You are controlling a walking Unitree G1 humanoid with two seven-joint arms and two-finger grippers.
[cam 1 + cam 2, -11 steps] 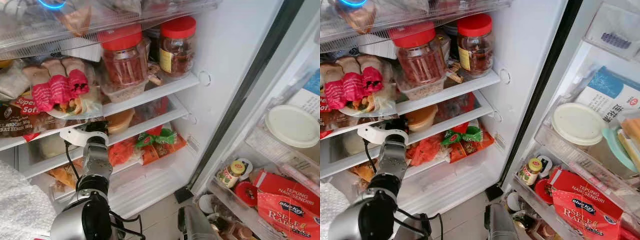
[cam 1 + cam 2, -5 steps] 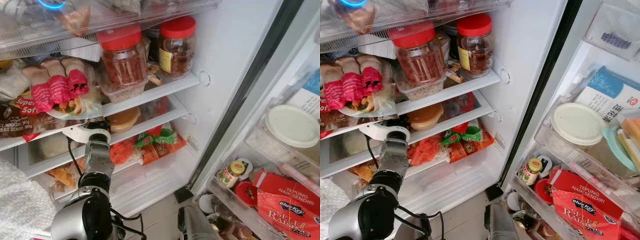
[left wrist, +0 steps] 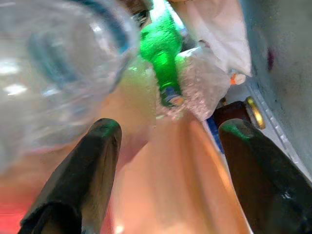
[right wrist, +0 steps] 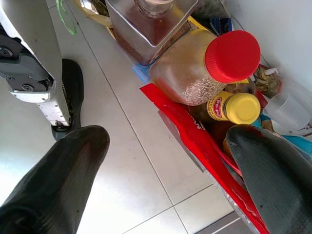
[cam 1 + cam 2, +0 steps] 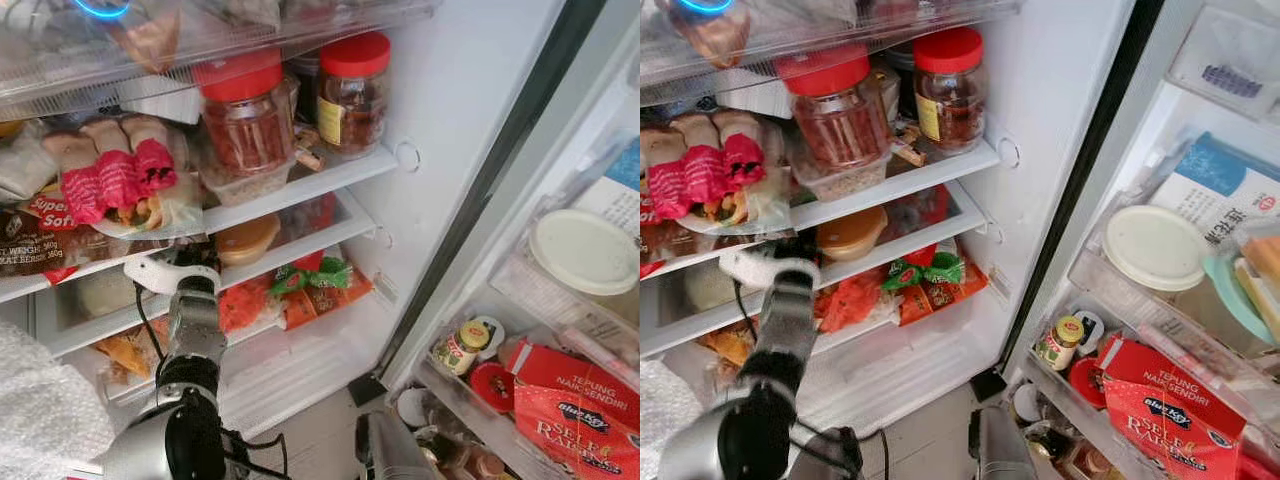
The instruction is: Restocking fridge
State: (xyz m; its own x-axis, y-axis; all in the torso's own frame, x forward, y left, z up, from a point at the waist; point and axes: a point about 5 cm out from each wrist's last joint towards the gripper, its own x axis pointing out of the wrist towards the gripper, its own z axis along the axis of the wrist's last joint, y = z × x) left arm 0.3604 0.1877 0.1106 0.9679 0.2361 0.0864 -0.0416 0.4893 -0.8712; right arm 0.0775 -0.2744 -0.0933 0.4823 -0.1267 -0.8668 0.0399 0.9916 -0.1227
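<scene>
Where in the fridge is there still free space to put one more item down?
The white bottom drawer, below the orange packets, looks mostly bare. The shelf with the red-lidded jars and the door bins are crowded.

Open fridge (image 5: 430, 120), shelves crammed with red-lidded jars (image 5: 355, 90) and packets.

Bright fridge interior, glare on clear shelves, left wrist view blurred, close-ups soft
</scene>
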